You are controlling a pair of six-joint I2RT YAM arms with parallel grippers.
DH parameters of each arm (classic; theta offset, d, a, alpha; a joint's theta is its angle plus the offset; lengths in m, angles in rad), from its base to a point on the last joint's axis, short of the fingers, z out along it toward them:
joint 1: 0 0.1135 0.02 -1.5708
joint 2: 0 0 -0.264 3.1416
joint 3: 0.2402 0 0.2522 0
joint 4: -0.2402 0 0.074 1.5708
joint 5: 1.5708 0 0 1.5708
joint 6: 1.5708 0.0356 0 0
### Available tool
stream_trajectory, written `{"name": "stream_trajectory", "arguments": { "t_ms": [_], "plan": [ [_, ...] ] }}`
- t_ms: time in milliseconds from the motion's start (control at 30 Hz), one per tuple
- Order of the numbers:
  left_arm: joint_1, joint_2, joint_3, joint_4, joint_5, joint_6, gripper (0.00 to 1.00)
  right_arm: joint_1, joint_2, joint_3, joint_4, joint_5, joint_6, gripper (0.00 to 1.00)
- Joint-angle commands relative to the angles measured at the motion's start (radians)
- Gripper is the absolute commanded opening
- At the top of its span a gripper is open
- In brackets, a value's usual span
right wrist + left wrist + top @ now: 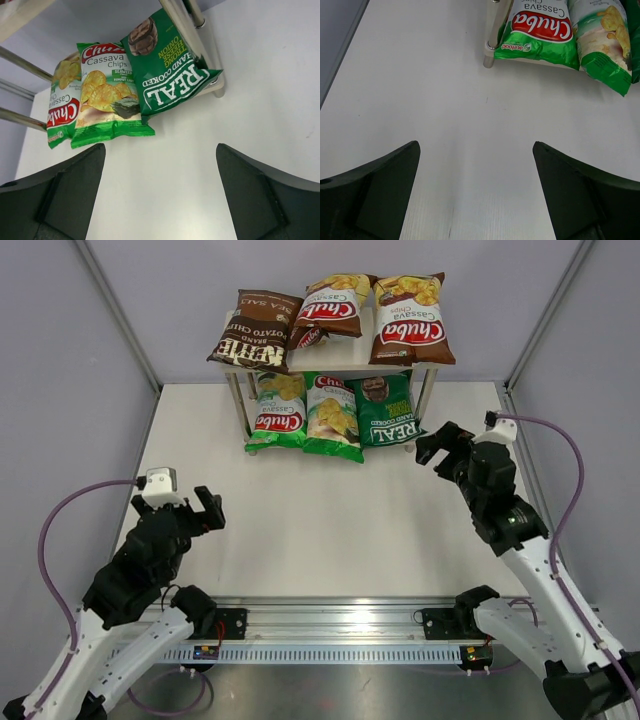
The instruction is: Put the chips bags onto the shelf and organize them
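Off the shelf's (345, 368) left front, the left pincer (208, 510) hung apart, empty. All seven chips bags (330, 412) sat on the shelf, four on top and three below. Near its right leg, the right pincer (440, 445) gaped empty. Placing looked done; perhaps straightening the overhanging dark brown bag (255, 330) came next.

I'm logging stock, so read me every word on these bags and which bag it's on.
Upside-down white lettering, only partly legible: dark brown bag.
"Chuba Cassava": brown bags.
"Chuba Cassava Chips", "Seaweed": middle green bag.
"Chuba", "acefood": left green bag.
"REAL Hand Cooked", "Strong Cheese Onion": dark green bag.
Finer print: too small.
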Motion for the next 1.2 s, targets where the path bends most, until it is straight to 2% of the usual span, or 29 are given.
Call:
{"name": "stream_trajectory", "arguments": {
  "t_ms": [0, 67, 133, 233, 433, 667, 967, 1167],
  "plan": [
    [0.005, -0.018, 0.006, 0.087, 0.018, 0.092, 0.99, -0.004, -0.041, 0.170, -0.433, 0.009, -0.257, 0.99],
    [0.005, -0.025, 0.032, 0.071, -0.007, 0.119, 0.99, -0.004, -0.047, 0.299, -0.590, 0.055, -0.279, 1.00],
    [0.005, -0.034, 0.035, 0.070, -0.024, 0.135, 0.99, -0.004, -0.055, 0.342, -0.694, 0.078, -0.282, 1.00],
    [0.005, -0.052, 0.012, 0.087, -0.045, 0.150, 0.99, -0.004, -0.108, 0.360, -0.734, 0.043, -0.302, 1.00],
    [0.005, -0.106, -0.084, 0.147, -0.056, 0.138, 0.99, -0.004, -0.275, 0.305, -0.664, -0.071, -0.351, 0.99],
    [0.082, -0.181, -0.147, 0.213, 0.053, 0.199, 0.99, -0.004, -0.421, 0.161, -0.527, -0.059, -0.377, 1.00],
    [0.097, -0.221, -0.163, 0.236, 0.134, 0.216, 0.99, -0.004, -0.444, 0.133, -0.498, -0.030, -0.389, 0.99],
    [0.099, -0.224, -0.166, 0.235, 0.125, 0.211, 0.99, -0.004, -0.455, 0.104, -0.477, -0.019, -0.389, 1.00]
  ]
}}
